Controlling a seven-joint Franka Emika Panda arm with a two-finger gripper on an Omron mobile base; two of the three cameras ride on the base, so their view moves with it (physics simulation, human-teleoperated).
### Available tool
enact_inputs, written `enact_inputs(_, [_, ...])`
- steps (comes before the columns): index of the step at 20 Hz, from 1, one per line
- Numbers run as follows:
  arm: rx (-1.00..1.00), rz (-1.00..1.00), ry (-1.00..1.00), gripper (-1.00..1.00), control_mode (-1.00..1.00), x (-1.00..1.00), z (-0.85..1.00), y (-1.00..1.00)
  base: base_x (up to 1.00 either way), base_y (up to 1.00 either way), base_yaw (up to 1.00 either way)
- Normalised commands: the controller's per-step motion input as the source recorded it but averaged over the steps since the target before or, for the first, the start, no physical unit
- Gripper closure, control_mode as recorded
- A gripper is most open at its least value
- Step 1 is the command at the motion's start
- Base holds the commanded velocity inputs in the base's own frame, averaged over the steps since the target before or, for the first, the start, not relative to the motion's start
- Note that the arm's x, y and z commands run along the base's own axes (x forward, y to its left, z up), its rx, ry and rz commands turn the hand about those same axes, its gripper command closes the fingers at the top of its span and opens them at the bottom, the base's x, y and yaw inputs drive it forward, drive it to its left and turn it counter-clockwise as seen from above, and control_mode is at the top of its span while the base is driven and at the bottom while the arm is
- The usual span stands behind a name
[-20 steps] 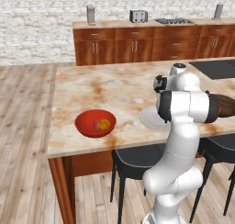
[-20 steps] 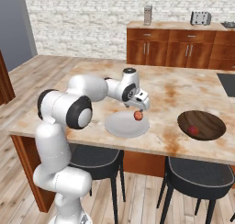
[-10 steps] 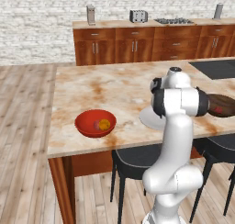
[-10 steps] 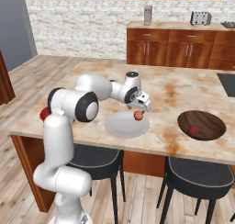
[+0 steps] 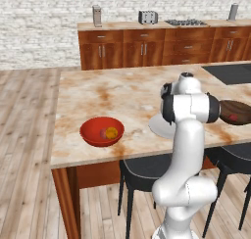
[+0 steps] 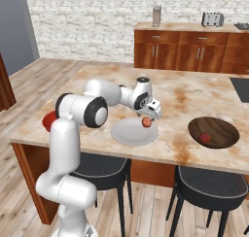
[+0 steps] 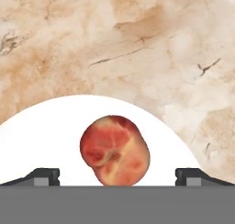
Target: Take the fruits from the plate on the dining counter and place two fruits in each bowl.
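Right now my gripper hangs over the far edge of the plate on the counter, fingers spread wide, nothing between them. In the hand view both fingertips sit at the bottom with a red-yellow mottled fruit centred in the gap, resting on the white plate; no contact with either tip that I can see. From the right base view the same fruit sits on the plate just under the gripper.

Red bowl is near the counter's front edge, well apart from the plate, with an orange-yellow fruit inside and a reddish one just beside it. Brown bowl is on the other side of the plate, holding one small red fruit. In the left base view my arm covers most of the plate, and the brown bowl shows past my elbow. Black stools are tucked under the counter's front edge.
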Motion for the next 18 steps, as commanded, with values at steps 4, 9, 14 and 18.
enact_inputs(4, [0.0,0.0,0.03,-1.0,-1.0,0.0,-0.31,0.0,0.0,0.0,0.0])
enact_inputs(9, [0.0,0.0,0.04,-1.0,-1.0,0.0,-0.25,0.0,0.0,0.0,0.0])
enact_inputs(14, [0.0,0.0,0.02,-1.0,-1.0,0.06,-0.15,0.0,0.0,0.0,0.0])
enact_inputs(18, [0.0,0.0,0.0,-1.0,-1.0,0.1,-0.14,0.0,0.0,0.0,0.0])
